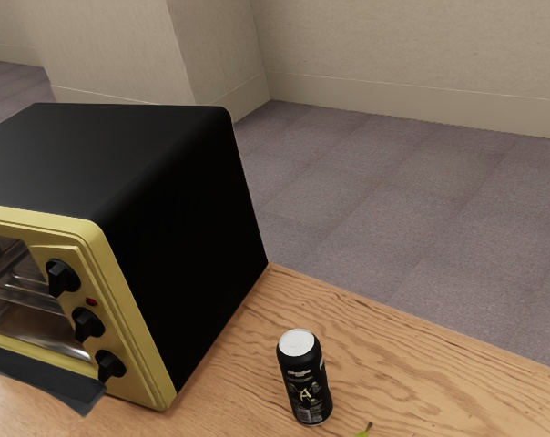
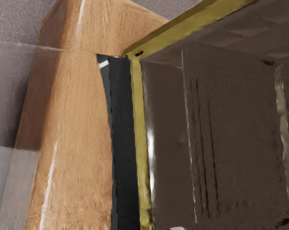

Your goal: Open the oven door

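The wrist view puts the open oven door (image 2: 124, 143) before the gripper, whose spread or closure I cannot tell. The exterior view crops the oven (image 1: 188, 237); a black can (image 1: 304, 382) bears an "A"-like mark, smaller print illegible.

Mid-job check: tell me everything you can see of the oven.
The oven is a box with a smooth black casing, rounded along its top edge, and a yellow front frame. Three black knobs run down the front, with a small red spot between the upper two. The door looks lowered, its dark strip jutting out at the front's bottom edge, baring a shiny, metallic-looking interior. It stands upright on the wood-grain table.
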Tool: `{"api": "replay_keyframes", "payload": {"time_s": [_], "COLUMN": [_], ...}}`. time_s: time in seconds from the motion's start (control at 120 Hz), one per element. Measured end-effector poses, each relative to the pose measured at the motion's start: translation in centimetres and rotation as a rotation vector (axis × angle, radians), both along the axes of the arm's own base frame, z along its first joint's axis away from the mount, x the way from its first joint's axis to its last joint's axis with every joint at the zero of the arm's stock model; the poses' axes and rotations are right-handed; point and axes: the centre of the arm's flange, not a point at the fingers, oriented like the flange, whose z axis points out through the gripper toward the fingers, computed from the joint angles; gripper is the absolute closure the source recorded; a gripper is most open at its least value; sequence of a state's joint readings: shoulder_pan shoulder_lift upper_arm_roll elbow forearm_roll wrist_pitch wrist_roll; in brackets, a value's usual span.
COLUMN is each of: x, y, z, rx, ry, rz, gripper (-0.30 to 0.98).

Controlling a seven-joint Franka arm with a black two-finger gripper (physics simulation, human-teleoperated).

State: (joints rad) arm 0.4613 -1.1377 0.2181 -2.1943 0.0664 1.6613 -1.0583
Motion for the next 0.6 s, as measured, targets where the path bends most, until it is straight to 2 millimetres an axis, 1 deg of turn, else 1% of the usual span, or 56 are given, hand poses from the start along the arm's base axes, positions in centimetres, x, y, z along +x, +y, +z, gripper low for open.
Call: {"api": "replay_keyframes", "payload": {"time_s": [0.017,0.05,0.075,0.092,0.117,0.15,0.183,0.225,0.267,0.317,0.35,0.425,0.5,0.542,0.6], "x": [3.5,10.1,14.3,17.2,20.7,24.5,27.4,30.2,32.0,33.2,33.9,34.8,35.2,35.4,35.4], "y": [-2.8,-8.9,-13.1,-15.5,-18.7,-22.0,-24.5,-26.8,-28.3,-29.8,-30.3,-30.7,-30.4,-30.3,-30.4], "z": [2.1,5.3,6.6,7.0,6.8,5.5,3.7,1.1,-0.8,-2.4,-3.2,-4.4,-6.3,-6.8,-6.9], "rx": [0.018,0.027,0.009,-0.015,-0.050,-0.095,-0.133,-0.170,-0.200,-0.227,-0.244,-0.280,-0.310,-0.326,-0.345], "ry": [0.014,0.044,0.070,0.095,0.138,0.205,0.271,0.343,0.386,0.418,0.434,0.449,0.480,0.482,0.477], "rz": [-0.081,-0.245,-0.347,-0.402,-0.455,-0.484,-0.478,-0.450,-0.410,-0.361,-0.322,-0.231,-0.137,-0.092,-0.043], "gripper": [0.04,0.04,0.03,0.03,0.03,0.03,0.02,0.02,0.01,0.01,0.01,0.00,0.00,0.00,0.00]}}
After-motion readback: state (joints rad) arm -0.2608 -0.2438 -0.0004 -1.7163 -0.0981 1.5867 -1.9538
